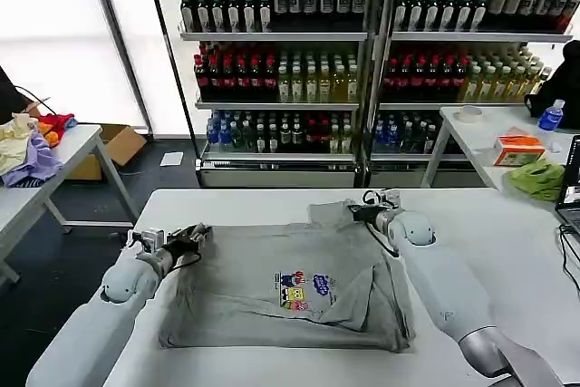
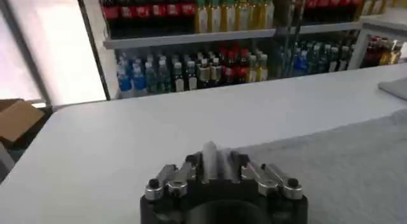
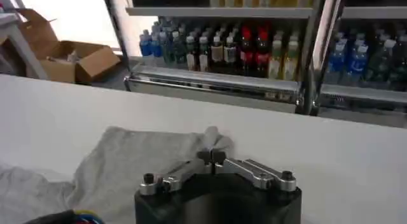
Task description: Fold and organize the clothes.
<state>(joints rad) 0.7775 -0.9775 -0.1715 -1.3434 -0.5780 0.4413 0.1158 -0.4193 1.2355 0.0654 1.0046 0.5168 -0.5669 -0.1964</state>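
The grey shirt lies spread on the white table. Both grippers pinch its far edge: left gripper one corner, right gripper the other. Bottle shelves stand beyond.

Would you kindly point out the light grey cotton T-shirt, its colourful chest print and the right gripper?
Light grey cotton T-shirt [image 1: 245, 287], head view: plain front panel.
Colourful chest print [image 1: 302, 288], head view: middle of the print.
Right gripper [image 3: 214, 156], right wrist view: between the fingertips, shut on a grey fold.
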